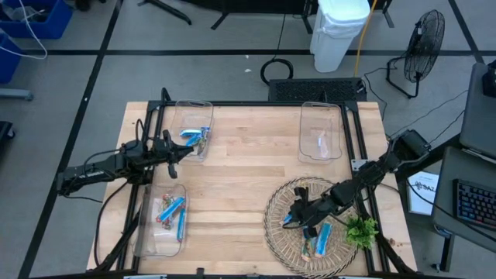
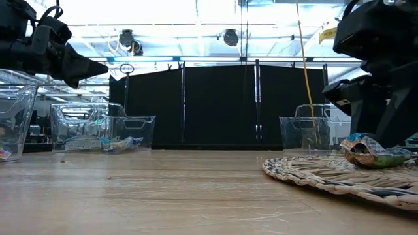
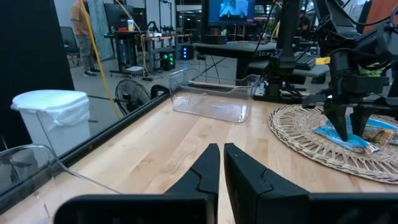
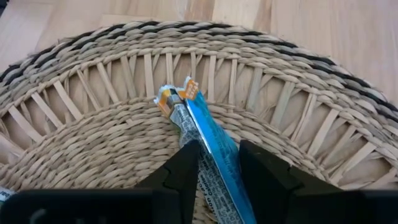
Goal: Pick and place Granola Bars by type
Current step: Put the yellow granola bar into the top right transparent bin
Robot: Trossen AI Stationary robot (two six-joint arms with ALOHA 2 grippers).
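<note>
My right gripper [image 1: 294, 218] [image 4: 219, 167] points down on the woven tray [image 1: 275, 203], closing on a blue granola bar [image 4: 208, 127] that lies beside a grey-wrapped bar [image 4: 185, 132]. More bars lie on the tray, among them a blue one [image 1: 324, 236]. My left gripper [image 1: 186, 149] [image 3: 221, 163] is shut and hovers above the table beside the far-left bin [image 1: 194, 132], which holds blue bars. The near-left bin [image 1: 161, 222] holds mixed and blue bars. My right gripper has the blue granola bar's middle [image 4: 217, 152] between its two fingers, coming from above and pointing down, with the fingers across the bar. The bar lies flat on the woven tray, and its crimped orange end [image 4: 177, 93] sticks out past the fingers.
A clear bin [image 1: 322, 132] stands at the far right of the table. A green leafy sprig [image 1: 360, 230] lies at the tray's right edge. Bare wood [image 1: 240, 178] stretches between the left bins and the tray. Black rails frame the table.
</note>
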